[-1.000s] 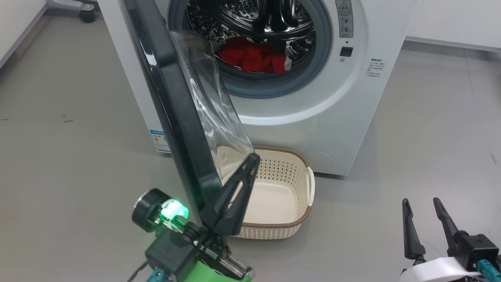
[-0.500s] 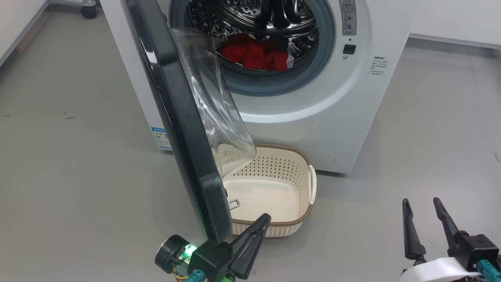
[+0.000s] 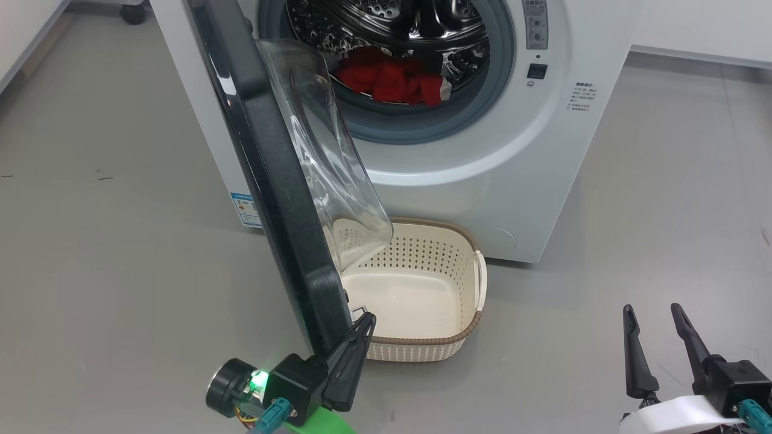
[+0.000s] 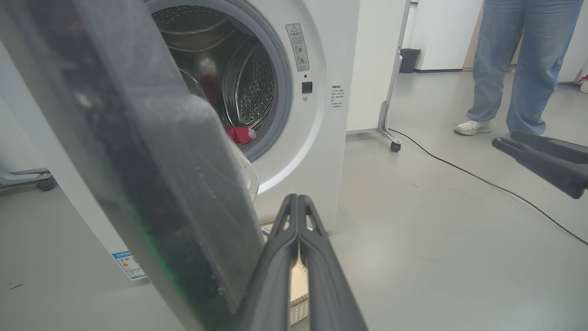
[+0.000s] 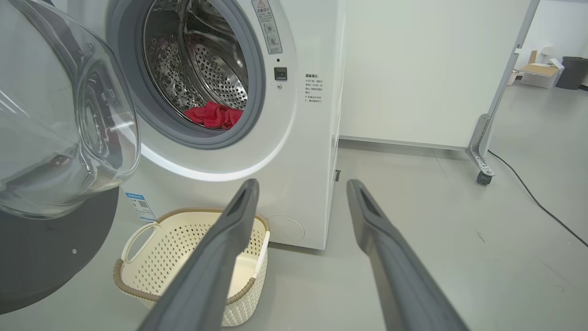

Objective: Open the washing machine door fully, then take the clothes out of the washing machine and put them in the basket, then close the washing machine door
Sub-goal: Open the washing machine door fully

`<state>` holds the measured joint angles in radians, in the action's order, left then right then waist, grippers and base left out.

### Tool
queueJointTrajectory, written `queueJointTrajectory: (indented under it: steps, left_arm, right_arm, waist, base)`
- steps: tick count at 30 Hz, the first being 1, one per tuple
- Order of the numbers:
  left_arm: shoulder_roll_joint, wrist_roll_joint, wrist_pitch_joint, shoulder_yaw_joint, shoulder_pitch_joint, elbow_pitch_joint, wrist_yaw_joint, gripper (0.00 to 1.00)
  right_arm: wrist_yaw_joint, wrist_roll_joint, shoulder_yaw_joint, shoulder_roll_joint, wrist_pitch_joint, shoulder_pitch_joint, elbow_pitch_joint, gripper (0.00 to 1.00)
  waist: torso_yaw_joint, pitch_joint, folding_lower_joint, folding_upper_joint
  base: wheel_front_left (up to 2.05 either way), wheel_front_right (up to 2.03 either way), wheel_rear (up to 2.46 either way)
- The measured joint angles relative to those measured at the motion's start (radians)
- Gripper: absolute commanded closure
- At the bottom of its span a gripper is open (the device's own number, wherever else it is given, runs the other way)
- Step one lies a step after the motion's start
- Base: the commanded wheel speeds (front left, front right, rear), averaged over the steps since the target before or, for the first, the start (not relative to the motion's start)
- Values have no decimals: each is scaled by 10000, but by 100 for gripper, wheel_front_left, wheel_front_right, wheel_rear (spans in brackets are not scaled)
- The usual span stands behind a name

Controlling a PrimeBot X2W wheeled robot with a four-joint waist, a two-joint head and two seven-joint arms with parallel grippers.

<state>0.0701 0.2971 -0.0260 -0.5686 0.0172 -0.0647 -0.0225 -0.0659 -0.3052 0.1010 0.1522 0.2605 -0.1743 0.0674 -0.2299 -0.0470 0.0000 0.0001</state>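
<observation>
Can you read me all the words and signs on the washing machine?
Grey label on the washing machine: a warning triangle; words too small.
Small print on the white front: too small.
Blue sticker low down: blurred.
No text can be quoted.

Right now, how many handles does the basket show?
2. One white handle is on the basket's right end in the head view; the other, on the opposite end near the washing machine door, shows in the right wrist view.

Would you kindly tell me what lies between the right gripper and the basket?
Bare floor lies between the right gripper and the basket, as the head view shows.
</observation>
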Motion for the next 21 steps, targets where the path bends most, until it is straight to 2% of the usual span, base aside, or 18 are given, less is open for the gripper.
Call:
queueJointTrajectory:
  steps: [9,21]
  left_arm:
    - [-10,-12,12,107,28,130,134,100]
    - [-71,-8,10,113,29,272,364,100]
  right_arm:
    - [29,17,-165,-54,0,0,-8,0]
    - [33,38,-359,-82,0,-6,17,0]
  waist:
    - [-65,-44,0,0]
    - [-514,-25,0,0]
  base:
    - [0,0,0]
    - [0,0,0]
